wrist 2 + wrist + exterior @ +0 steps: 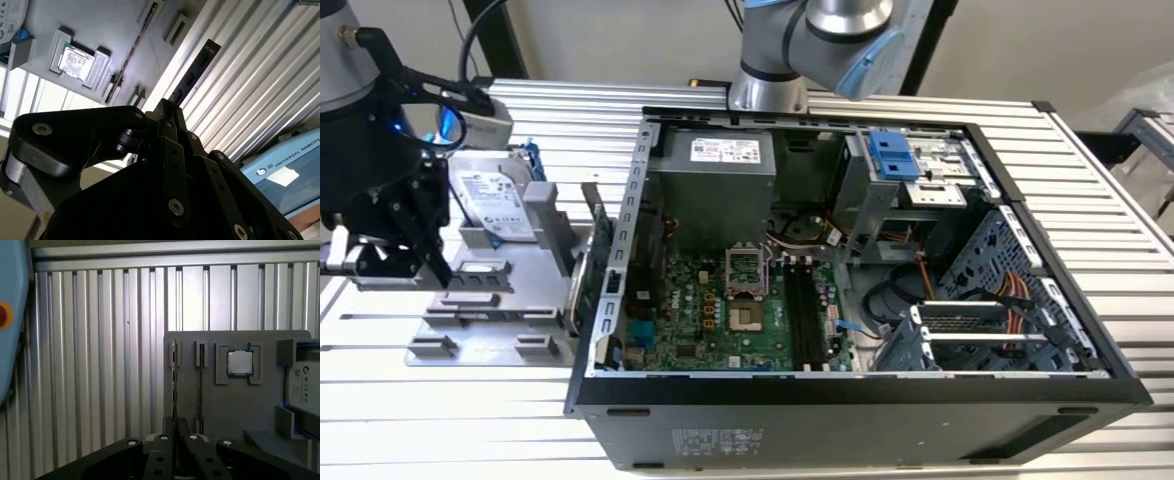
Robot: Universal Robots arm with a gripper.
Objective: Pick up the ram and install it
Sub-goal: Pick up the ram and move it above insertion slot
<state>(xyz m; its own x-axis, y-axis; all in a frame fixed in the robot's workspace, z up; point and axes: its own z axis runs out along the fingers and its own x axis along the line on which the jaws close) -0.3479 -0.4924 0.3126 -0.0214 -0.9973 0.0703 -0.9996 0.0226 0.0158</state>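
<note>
The ram [192, 75] is a long, thin dark stick that juts out from between my fingertips over the ribbed aluminium table. In the first wrist view I see the ram [174, 385] edge-on, lined up with the outer slot of the grey parts tray [235, 405]. My gripper [167, 112] is shut on the middle of it, and in the first wrist view the gripper [174, 432] pinches it between two black fingers. In the exterior view the gripper [403, 262] hangs over the tray [480, 335] at that view's left, away from the open computer case [854, 400].
The tray also carries a square silver chip [240, 362], a second thin stick [200, 385] in its neighbouring slot and a hard drive [494, 200] in a blue frame. The motherboard's long memory slots [803, 310] lie inside the case. A blue pendant [290, 170] rests on the table.
</note>
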